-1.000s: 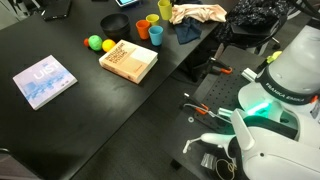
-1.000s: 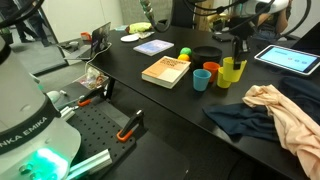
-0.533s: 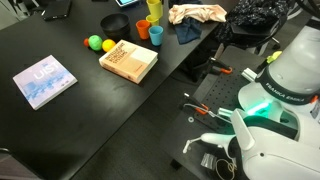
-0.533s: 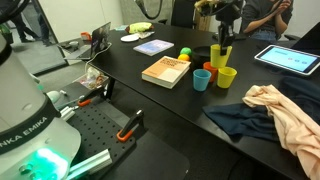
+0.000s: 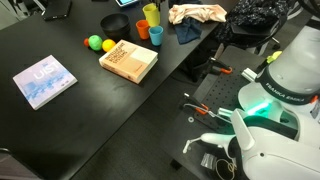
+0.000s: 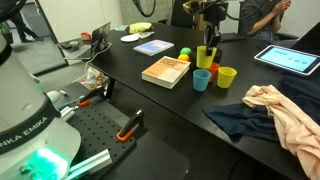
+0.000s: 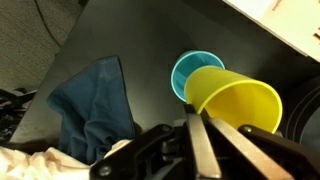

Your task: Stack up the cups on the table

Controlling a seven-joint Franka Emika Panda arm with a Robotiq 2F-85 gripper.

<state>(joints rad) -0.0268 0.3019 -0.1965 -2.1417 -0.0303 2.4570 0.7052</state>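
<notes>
above the far end of the desk (image 6: 165, 115), the fingers (image 7: 203, 145) are clamped on the wall of the yellow-green cup (image 6: 205, 56), which hangs clear of the surface. its open mouth shows in the wrist view. under and just beside it in an exterior view stand the orange cup (image 6: 214, 68) and the blue cup (image 6: 202, 80), close together near the book (image 6: 166, 71). the yellow cup (image 6: 227, 76) stands a little apart on the other side. the wrist view shows the blue cup's rim just past the held cup, so blue looks like the likely target, though i cannot tell for sure which one it is lined up over.

the step in hand seems to be the carry, with no cup nested yet. the next move calls for centring the held cup over one standing cup, bringing it down upright so it slides in, then letting go gently; these light cups would tip or skid from a sideways nudge.

a second ago the held cup was already raised, right by the yellow cup. half a second ago it was still up. now it has moved across toward the orange and blue pair.
</notes>
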